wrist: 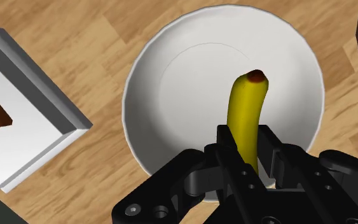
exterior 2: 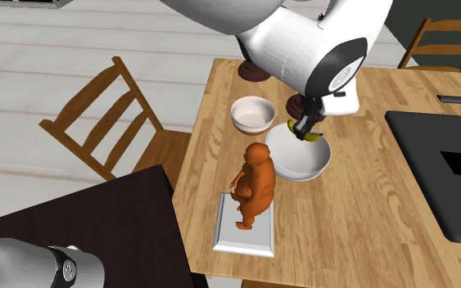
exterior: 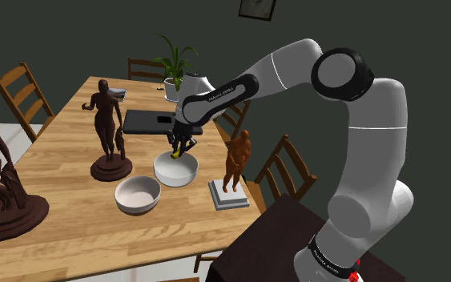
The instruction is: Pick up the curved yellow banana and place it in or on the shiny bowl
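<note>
Nearest me, an orange figurine (exterior: 238, 160) on its grey base (exterior: 227, 196) stands just beside the white bowl (wrist: 171, 83) on the wooden tabletop (exterior: 71, 232). Right over that bowl's hollow hangs the black pincer (wrist: 246, 135), pinching the yellow banana (wrist: 247, 102) between its fingers, brown tip pointing sideways over the bowl. A second, pinkish bowl (exterior: 138, 205) sits just beside the white one, and beyond the white bowl stand a dark brown statue (exterior: 107, 120) and a flat black slab (exterior: 147, 120).

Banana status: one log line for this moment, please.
gripper: shut on banana | banana: held over white bowl | release: not yet done
</note>
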You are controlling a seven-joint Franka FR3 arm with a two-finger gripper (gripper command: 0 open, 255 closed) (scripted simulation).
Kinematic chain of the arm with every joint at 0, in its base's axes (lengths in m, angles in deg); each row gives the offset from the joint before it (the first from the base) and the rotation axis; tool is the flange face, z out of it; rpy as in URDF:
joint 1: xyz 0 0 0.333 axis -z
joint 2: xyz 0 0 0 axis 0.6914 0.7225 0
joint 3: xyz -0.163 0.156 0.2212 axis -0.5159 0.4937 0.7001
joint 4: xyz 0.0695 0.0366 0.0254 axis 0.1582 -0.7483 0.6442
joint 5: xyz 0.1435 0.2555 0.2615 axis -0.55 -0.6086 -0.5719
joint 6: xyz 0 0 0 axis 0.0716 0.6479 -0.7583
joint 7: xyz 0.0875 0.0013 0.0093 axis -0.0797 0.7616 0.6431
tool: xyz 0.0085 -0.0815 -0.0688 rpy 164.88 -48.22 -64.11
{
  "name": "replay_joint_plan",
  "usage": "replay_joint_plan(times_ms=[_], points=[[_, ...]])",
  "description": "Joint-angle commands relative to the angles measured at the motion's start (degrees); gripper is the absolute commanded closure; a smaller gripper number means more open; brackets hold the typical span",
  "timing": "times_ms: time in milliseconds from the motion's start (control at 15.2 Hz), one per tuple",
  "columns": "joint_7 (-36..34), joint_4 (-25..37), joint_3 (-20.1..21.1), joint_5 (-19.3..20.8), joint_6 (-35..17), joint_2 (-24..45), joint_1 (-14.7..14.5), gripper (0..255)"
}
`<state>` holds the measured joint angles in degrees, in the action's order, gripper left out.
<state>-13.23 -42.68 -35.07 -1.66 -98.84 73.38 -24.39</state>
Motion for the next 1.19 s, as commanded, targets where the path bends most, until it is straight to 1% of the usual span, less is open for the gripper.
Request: replay_joint_plan(times_ms=[0, 396, 924, 990, 1122], points=[[-0.44, -0.19, -0.43, 0.64, -1.10, 0.95, -0.41, 255], [-1.52, -0.47, -1.94, 2.57, -4.34, 4.09, -1.54, 255], [-1.56, -0.47, -1.99, 2.62, -4.44, 4.19, -1.58, 255], [-1.56, -0.48, -1.99, 2.62, -4.44, 4.19, -1.58, 0], [-1.56, -0.47, -1.99, 2.62, -4.44, 4.19, -1.58, 0]])
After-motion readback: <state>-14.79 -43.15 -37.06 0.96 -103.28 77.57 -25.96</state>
